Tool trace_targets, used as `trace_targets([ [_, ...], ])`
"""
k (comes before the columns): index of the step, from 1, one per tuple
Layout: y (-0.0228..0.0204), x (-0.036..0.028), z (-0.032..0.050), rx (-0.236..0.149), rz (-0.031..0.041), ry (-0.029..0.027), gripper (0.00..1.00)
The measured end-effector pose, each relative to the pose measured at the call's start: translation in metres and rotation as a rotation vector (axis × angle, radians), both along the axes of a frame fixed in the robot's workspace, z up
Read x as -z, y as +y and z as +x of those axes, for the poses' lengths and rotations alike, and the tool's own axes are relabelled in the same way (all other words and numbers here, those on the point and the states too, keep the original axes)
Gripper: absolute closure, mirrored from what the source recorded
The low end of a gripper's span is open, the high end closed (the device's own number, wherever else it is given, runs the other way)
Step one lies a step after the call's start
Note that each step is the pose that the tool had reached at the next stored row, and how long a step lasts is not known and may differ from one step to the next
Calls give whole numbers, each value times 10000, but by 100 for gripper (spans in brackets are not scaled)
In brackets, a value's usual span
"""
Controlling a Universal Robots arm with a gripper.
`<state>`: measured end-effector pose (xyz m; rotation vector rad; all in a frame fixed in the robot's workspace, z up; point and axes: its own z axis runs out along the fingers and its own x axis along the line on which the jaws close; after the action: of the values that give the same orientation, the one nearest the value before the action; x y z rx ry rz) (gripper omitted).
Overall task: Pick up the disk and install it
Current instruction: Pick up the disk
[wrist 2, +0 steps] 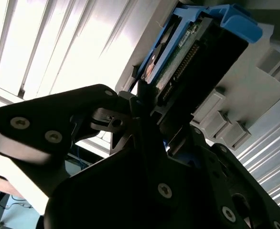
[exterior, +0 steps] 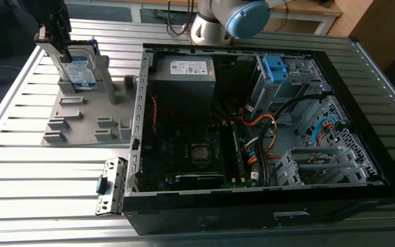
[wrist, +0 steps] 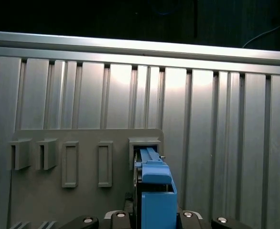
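Currently clamping the disk (exterior: 79, 69) by upper edge w/ gripper (exterior: 59, 45), upright in grey holder (exterior: 81, 128) slot, prob. stood so to leave that edge reachable.

My gripper (wrist 2: 147, 117) is black. The disk (exterior: 79, 69) wears a white-and-blue label and a bright blue frame; under the disk, the holder plate (exterior: 81, 123) is plain grey, the ribbed table (exterior: 47, 180) silver.
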<state>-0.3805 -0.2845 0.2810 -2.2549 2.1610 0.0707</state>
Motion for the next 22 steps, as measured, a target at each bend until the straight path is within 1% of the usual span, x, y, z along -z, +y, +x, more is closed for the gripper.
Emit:
trace_targets([
  [22,0,16,0,0,0,1,64],
])
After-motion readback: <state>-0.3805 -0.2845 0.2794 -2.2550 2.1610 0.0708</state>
